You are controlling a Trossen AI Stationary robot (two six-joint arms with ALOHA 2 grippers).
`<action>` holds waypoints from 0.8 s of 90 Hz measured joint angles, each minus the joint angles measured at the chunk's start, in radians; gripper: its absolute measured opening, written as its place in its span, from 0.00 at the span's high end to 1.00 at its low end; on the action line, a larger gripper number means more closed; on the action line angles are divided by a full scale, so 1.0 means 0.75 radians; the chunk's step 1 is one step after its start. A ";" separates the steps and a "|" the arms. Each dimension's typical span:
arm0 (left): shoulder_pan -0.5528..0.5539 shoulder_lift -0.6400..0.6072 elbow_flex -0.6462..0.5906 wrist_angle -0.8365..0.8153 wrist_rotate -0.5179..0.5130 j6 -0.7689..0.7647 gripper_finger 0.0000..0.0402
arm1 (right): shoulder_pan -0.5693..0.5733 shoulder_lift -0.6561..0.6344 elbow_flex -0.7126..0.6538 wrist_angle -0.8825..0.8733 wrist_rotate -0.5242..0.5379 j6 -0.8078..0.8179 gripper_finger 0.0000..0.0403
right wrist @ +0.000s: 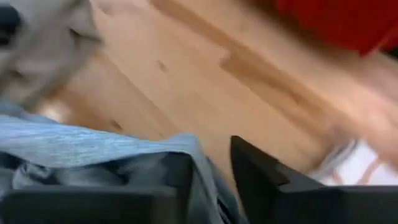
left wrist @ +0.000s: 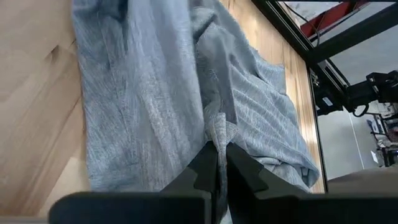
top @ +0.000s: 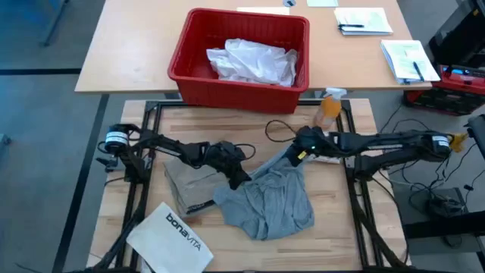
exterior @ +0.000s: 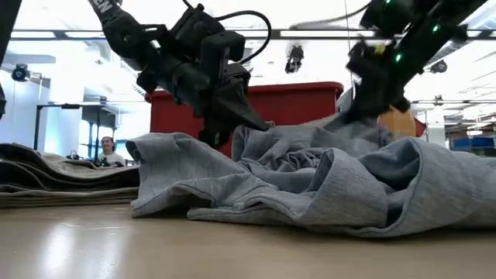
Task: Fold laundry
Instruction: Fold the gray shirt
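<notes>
A grey T-shirt (top: 269, 201) lies crumpled in the middle of the wooden table, its lower folds resting on the wood. My left gripper (top: 241, 178) is shut on its left part, and my right gripper (top: 295, 155) is open around its far edge. A khaki-tan piece (top: 186, 186) lies flat on the table, left of the T-shirt and partly under my left arm. A white garment (top: 254, 61) sits bunched inside the red basket (top: 189, 61) on the far table. My left gripper pinches a raised fold of the grey T-shirt (left wrist: 216, 132) between its two fingers, coming slanting down from the table's left. The cloth rises to the fingers in a ridge while the rest lies on the table. My right gripper has an edge of the grey T-shirt (right wrist: 186, 146) between its fingers, coming from the table's right and slanting down. The cloth there (exterior: 353, 124) is drawn up off the table; how many layers, I cannot tell.
A stiff white bag printed "bonavita" (top: 170, 235) lies at the near left corner. An orange spray bottle (top: 330, 106) stands at the far right of the table. Papers (top: 364, 21) lie on the far table beside the basket. Bare wood shows at the near right.
</notes>
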 joint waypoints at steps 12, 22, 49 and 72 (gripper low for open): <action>0.000 0.000 0.000 0.001 -0.003 0.007 1.00 | -0.011 -0.099 -0.006 -0.066 0.046 0.055 0.46; 0.000 0.000 -0.001 0.001 -0.003 0.008 1.00 | -0.021 -0.125 -0.007 -0.090 0.078 0.115 0.32; 0.000 0.000 -0.001 0.002 -0.003 0.013 0.99 | -0.020 -0.091 -0.007 -0.100 0.078 0.122 0.21; 0.000 0.000 -0.001 0.005 -0.005 0.005 0.99 | -0.046 -0.101 0.007 -0.189 0.144 0.635 0.25</action>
